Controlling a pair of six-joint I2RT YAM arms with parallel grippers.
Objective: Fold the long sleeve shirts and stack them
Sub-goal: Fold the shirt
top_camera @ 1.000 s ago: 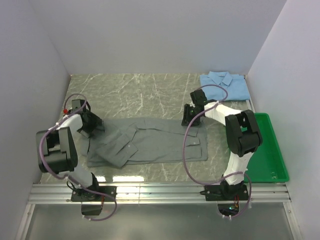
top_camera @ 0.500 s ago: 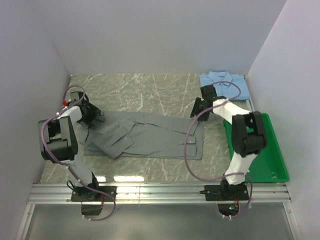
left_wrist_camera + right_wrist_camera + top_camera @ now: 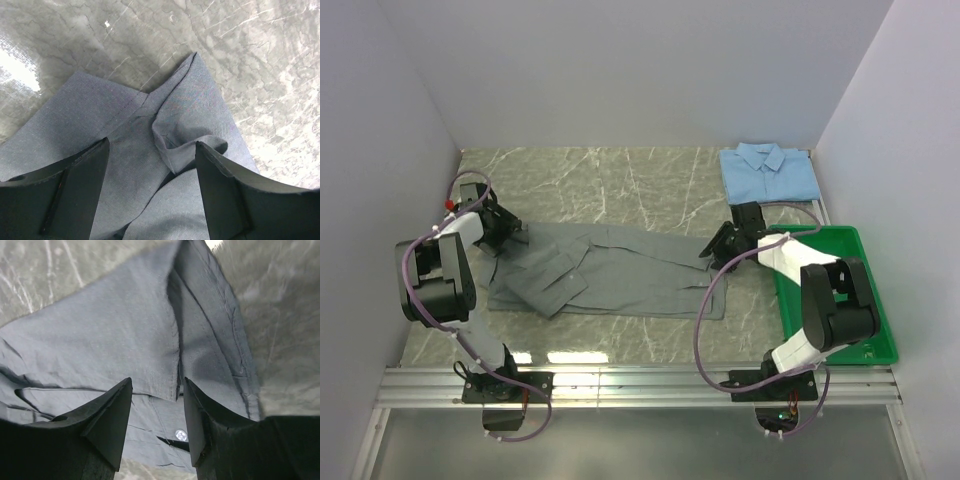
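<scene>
Where the table [image 3: 620, 185] meets the left wall, we see the left gripper [image 3: 151, 145] low over the left end of the grey shirt [image 3: 620, 275]. Its fingers are spread wide, and a puckered fold of cloth lies loose between them. The shirt lies lengthwise across the middle of the table, partly folded over on its left half. At its right end, the right gripper [image 3: 156, 382] stands with jaws parted over a hemmed edge, not clamped. In the far right corner the light blue shirt [image 3: 770, 170] lies folded, collar up, well apart from the grey one. The green tray [image 3: 875, 320] sits along the right wall.
</scene>
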